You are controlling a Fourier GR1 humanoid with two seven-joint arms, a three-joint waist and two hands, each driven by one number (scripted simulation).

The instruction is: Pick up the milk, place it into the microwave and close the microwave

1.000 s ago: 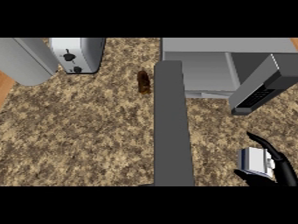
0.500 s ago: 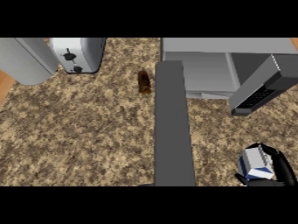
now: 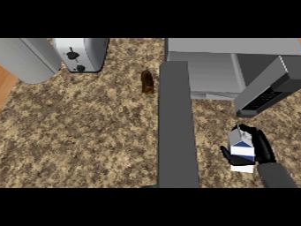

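Clearly the main hazard is the microwave's (image 3: 205,73) open door (image 3: 270,86), which runs down the middle of the frame, left of the milk (image 3: 241,149). Judging from this layout, a straight push toward the upper part of the frame would likely knock the carton's top against the control panel's lower edge; the carton probably needs to go left around that panel before it goes into the cavity. That lane looks narrow, because the open door (image 3: 176,123) runs up the middle of the frame left of the carton, so a wide swing could brush it. A tall carton gripped by its sides may also tip if it catches on anything.

The milk sits at the lower right of the frame, over the speckled counter (image 3: 81,123), near the microwave but still outside it. Whether it is touching the counter cannot be told. It is a white carton with blue bands and a peaked top that points toward the control panel. The right hand (image 3: 262,145) is wrapped round it, fingers curled along its right side and thumb on its left.
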